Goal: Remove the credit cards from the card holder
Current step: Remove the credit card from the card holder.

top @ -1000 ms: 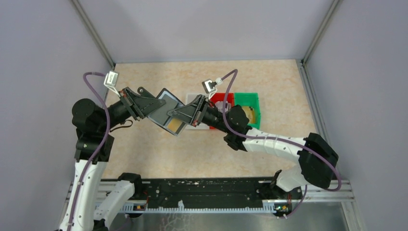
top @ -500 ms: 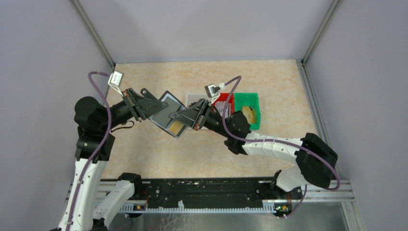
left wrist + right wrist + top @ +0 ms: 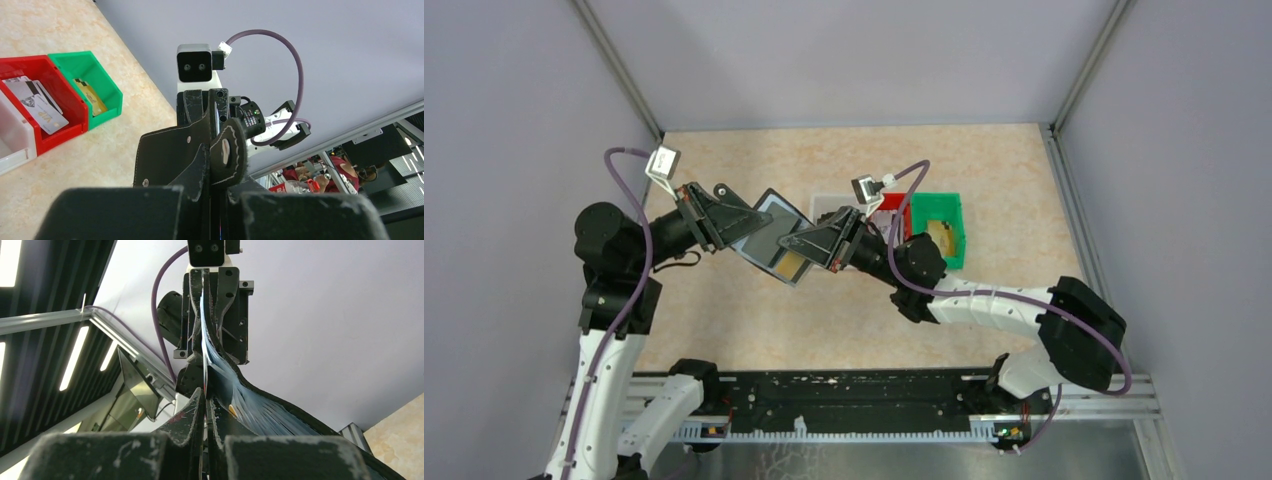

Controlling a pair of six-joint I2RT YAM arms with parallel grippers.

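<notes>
The left tool [image 3: 742, 222] is raised off the bench [image 3: 754, 320] and clamped shut on one side of the card holder [image 3: 776, 210], which hangs open in the air between the two arms. In the left wrist view the black leather [image 3: 170, 155] is nipped between that tool's fingers, and the short snap tab [image 3: 227, 152] sticks up just beyond them.

The holder's grey-blue lining faces up, and a gold card [image 3: 788, 264] sits in a pocket of its lower leaf, partly showing.

The right tool [image 3: 796, 240] meets the holder from the other side, its tips at the middle of the open face. Its fingers are pressed tight together on a thin pale edge that runs out of the lining [image 3: 250, 407] — whether a card is in that pinch as well cannot be told.

Behind the right tool three bins stand in a row on the bench, touching: a white bin [image 3: 824, 203], a red bin [image 3: 894, 203] and a green bin [image 3: 939, 197]. In the left wrist view, grey-white cards [image 3: 40, 107] lie in the red one, and another gold card [image 3: 90, 95] lies in the green one — all well apart from the holder.
</notes>
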